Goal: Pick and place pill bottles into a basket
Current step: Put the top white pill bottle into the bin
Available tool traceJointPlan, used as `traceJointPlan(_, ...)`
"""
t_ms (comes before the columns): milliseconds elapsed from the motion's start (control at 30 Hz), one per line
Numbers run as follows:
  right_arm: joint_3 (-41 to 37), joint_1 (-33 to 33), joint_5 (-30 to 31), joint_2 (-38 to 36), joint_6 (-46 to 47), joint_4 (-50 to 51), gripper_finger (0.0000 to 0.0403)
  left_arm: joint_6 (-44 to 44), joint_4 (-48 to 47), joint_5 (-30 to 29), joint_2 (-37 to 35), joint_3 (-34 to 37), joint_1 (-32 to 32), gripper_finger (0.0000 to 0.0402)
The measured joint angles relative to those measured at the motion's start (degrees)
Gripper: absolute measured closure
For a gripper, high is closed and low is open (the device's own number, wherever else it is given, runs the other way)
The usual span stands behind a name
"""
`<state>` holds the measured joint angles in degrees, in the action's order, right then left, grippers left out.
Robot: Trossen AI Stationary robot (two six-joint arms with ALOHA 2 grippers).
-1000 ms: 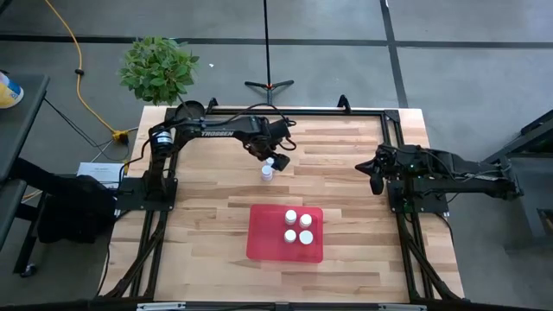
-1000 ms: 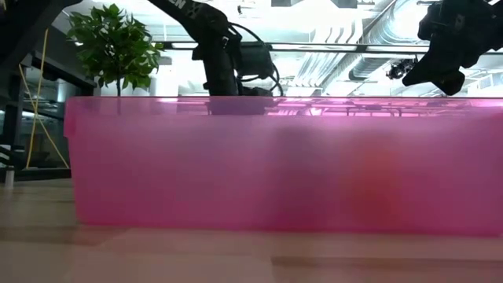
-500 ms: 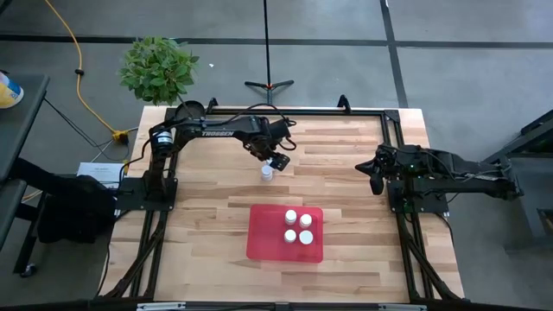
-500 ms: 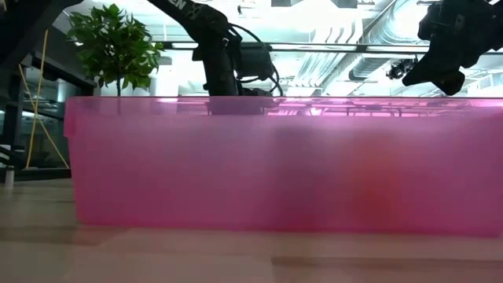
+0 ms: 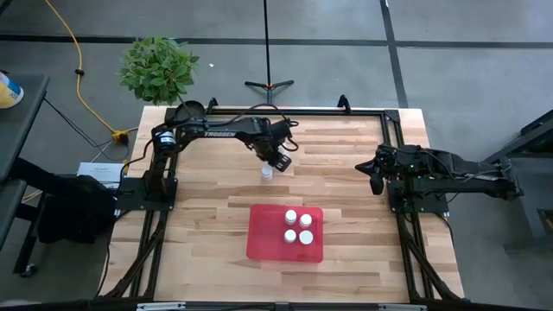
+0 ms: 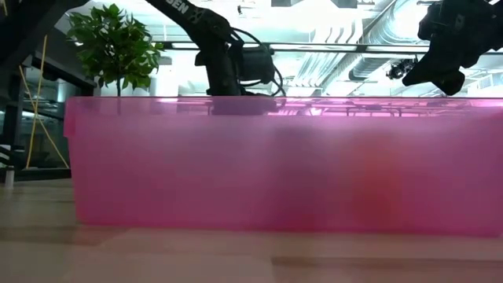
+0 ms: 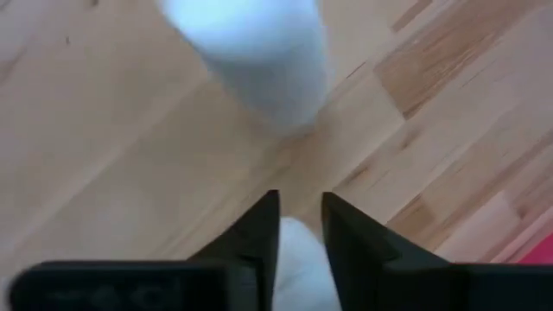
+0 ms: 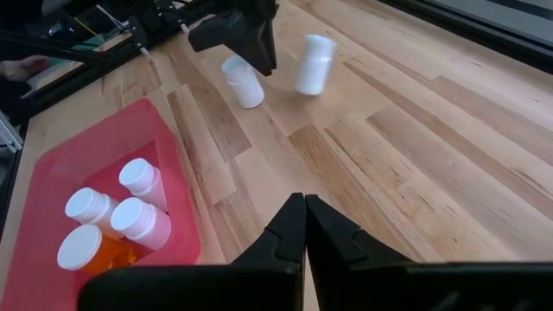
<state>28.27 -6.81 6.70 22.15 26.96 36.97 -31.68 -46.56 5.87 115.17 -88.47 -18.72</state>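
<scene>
The basket is a shallow red tray [image 5: 259, 246] near the table's front, holding several white-capped bottles [image 8: 130, 207], one with an orange body. Two more white pill bottles are on the wood farther back. One stands upright [image 5: 266, 174], also in the right wrist view [image 8: 243, 84]. The other looks tilted [image 8: 314, 62] and is hidden under the arm in the high view. My left gripper [image 5: 280, 162] hangs just over them, pointing down [image 8: 262, 60], its fingers [image 7: 300, 203] almost together. My right gripper [image 5: 374, 183] is shut and empty at the table's right. My left gripper's fingers stand beside the two bottles; a white blur [image 7: 251, 52] lies just past its tips and something white [image 7: 298, 263] shows in the narrow gap between the fingers. I cannot tell whether it touches either bottle.
The tray's red wall [image 6: 275, 165] fills the low view. A dark round pot [image 5: 192, 108] sits at the table's far left corner, with a plant [image 5: 158, 67] growing in it. Bare wood lies between the tray and the right arm.
My left gripper has barely moved, staying over the two bottles. The upright bottle on the wood has kept its place.
</scene>
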Motion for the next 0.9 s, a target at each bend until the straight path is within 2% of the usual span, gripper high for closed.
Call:
traceJointPlan(200, 0.0, 0.0, -0.02, 0.0, 0.0, 0.0, 0.0403, 0.22, 0.95, 2.69, -0.04, 0.0, -0.01, 0.0376)
traceJointPlan(333, 0.0, 0.0, -0.02, 0.0, 0.0, 0.0, 0.0403, 0.47, 0.89, 3.89, -0.04, 0.0, 0.0, 0.0374)
traceJointPlan(400, 0.0, 0.0, -0.02, 0.0, -0.02, 0.0, 0.0403, 0.61, 0.96, 3.87, -0.04, 0.0, 0.0, 0.0342)
traceJointPlan(667, 0.0, 0.0, -0.04, 0.0, -0.02, 0.0, 0.0403, 6.51, 5.12, 3.0, -0.04, 0.0, 0.32, 0.0174)
traceJointPlan(900, 0.0, 0.0, -0.11, 0.0, -0.02, 0.02, 0.0403, 11.76, 7.59, -6.24, -0.06, 0.0, 0.36, 0.0081)
